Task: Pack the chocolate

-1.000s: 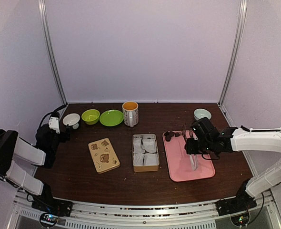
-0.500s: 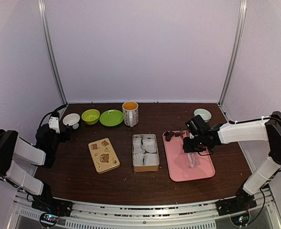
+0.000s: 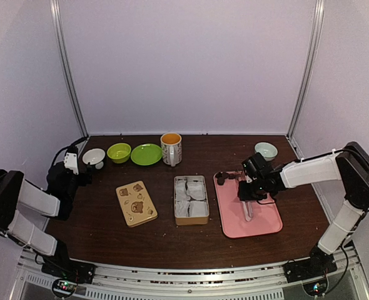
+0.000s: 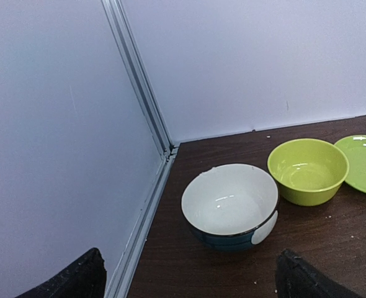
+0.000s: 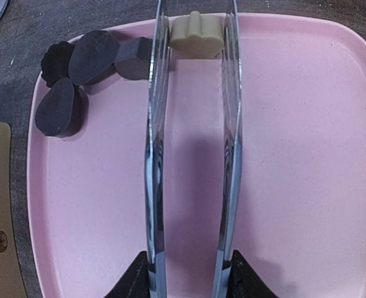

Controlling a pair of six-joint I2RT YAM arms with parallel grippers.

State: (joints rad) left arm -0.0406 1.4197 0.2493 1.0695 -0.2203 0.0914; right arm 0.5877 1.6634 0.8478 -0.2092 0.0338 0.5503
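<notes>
Several dark brown chocolate pieces [image 5: 93, 56] lie at the far left corner of the pink tray [image 5: 307, 155]. A cream-coloured chocolate [image 5: 197, 34] sits between the tips of the metal tongs [image 5: 157, 155]. My right gripper [image 5: 189, 273] is shut on the tongs' two arms and holds them low over the tray [image 3: 259, 222]. In the top view the chocolate [image 3: 222, 177] lies just ahead of the right gripper [image 3: 250, 190]. The tan tin [image 3: 191, 200] with white paper cups stands left of the tray. My left gripper [image 4: 189, 279] is open and holds nothing, far off at the left.
The bear-printed lid [image 3: 136, 203] lies left of the tin. A white bowl [image 4: 229, 198], a green bowl [image 4: 307, 171] and a green plate [image 4: 363, 162] line the back left. A mug [image 3: 171, 148] stands behind the tin, and a pale blue bowl [image 3: 266, 149] at the back right.
My right gripper has lowered the tongs toward the tray and squeezed them a little narrower. The left arm has not moved.
</notes>
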